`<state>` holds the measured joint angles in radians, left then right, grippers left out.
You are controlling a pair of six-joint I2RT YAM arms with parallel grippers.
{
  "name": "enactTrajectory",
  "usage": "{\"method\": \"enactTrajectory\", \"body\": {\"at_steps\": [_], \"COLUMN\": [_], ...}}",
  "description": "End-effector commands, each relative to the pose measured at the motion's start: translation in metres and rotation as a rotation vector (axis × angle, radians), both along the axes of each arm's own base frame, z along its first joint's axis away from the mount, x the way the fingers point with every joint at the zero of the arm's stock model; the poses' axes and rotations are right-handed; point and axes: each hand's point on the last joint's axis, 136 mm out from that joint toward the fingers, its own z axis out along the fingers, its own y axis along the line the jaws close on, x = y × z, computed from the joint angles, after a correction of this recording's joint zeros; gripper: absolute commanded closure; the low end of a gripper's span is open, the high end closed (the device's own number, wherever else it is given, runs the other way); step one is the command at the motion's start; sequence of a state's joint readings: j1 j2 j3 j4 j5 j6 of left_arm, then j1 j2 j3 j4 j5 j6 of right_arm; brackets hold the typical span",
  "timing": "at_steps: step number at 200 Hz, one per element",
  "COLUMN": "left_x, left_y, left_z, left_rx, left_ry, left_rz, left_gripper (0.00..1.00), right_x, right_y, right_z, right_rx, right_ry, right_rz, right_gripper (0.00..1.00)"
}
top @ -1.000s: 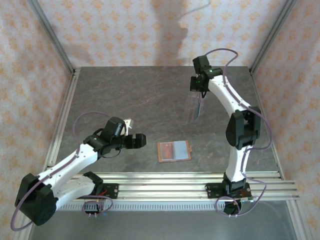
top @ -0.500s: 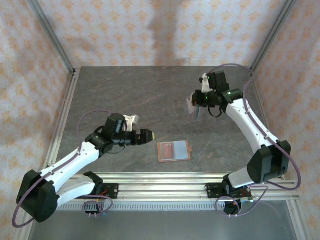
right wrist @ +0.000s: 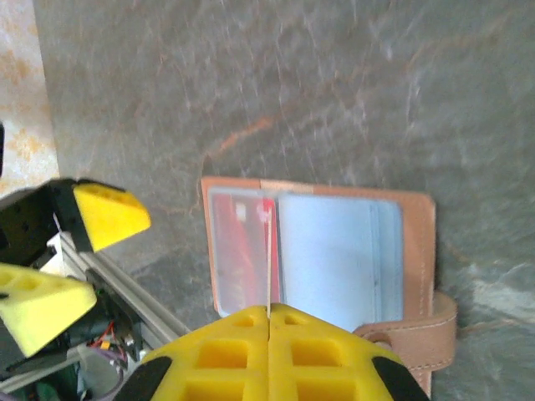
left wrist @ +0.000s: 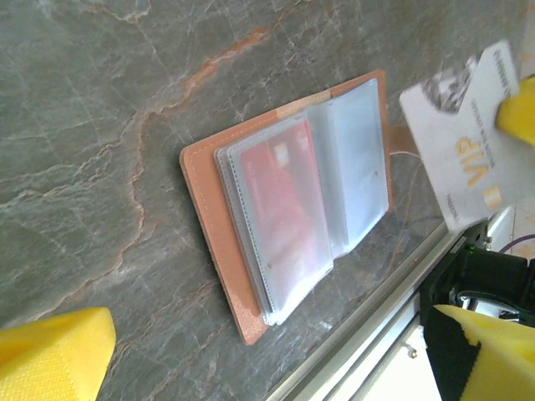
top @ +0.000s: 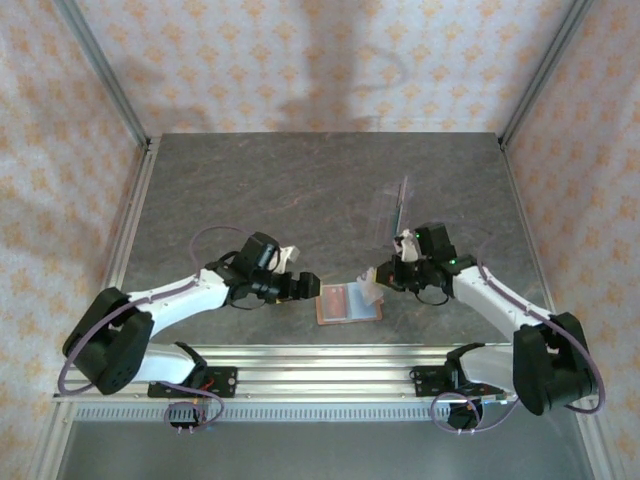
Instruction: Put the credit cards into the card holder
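Observation:
The card holder (top: pixel 349 302) lies open on the table near the front rail, its clear sleeves up; a red card (left wrist: pixel 280 205) sits in one sleeve. My right gripper (top: pixel 374 284) is shut on a pale credit card (left wrist: pixel 468 138) with gold "VIP" lettering. It holds the card just above the holder's right part. In the right wrist view that credit card (right wrist: pixel 268 255) is edge-on, pointing at the sleeves of the card holder (right wrist: pixel 322 251). My left gripper (top: pixel 307 285) is open and holds nothing, just left of the holder. A dark credit card (top: pixel 399 203) stands in a clear stand behind.
The clear plastic stand (top: pixel 390 212) is at the table's middle right, behind the right arm. The metal front rail (top: pixel 330 365) runs close to the holder's near edge. Frame posts and patterned walls enclose the table (top: pixel 250 200).
The right gripper came down from the clear stand at the back to the card holder, carrying the pale card. The left gripper slid right, up to the holder's left edge.

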<state>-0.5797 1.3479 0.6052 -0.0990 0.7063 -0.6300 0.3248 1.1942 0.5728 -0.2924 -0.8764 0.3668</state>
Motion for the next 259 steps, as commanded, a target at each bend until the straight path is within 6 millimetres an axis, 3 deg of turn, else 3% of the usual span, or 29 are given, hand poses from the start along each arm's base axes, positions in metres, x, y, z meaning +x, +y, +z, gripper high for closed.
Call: {"method": "enactTrajectory", "body": {"at_steps": [1,79,96,191,259], "left_x": [0.013,0.015,0.016,0.019,0.021], "left_y": [-0.019,-0.042,-0.047,-0.046,-0.046], "left_z": [0.015,0.0,-0.002,-0.017,-0.022], "left_rx": [-0.05,-0.095,-0.102,-0.071,-0.052], "left_ry": [-0.075,-0.031,-0.012,0.012,0.013], "left_rz": [-0.024,-0.033,-0.039,-0.024,-0.022], "left_gripper": [0.07,0.25,0.29,0.33,0.35], "right_x": [0.002,-0.004,-0.003,-0.005,-0.001], "right_y": [0.023,0.028,0.032,0.031,0.024], "right_z": [0.018,-0.03,-0.032,-0.053,-0.059], "right_rx": [0.106,0.093,0.118,0.084,0.039], "right_ry": [-0.07,0.026,0.04,0.092,0.075], "right_rz": [0.073,0.115,0.108,0.096,0.028], "right_gripper": [1.0,1.0,1.0,1.0,0.82]}}
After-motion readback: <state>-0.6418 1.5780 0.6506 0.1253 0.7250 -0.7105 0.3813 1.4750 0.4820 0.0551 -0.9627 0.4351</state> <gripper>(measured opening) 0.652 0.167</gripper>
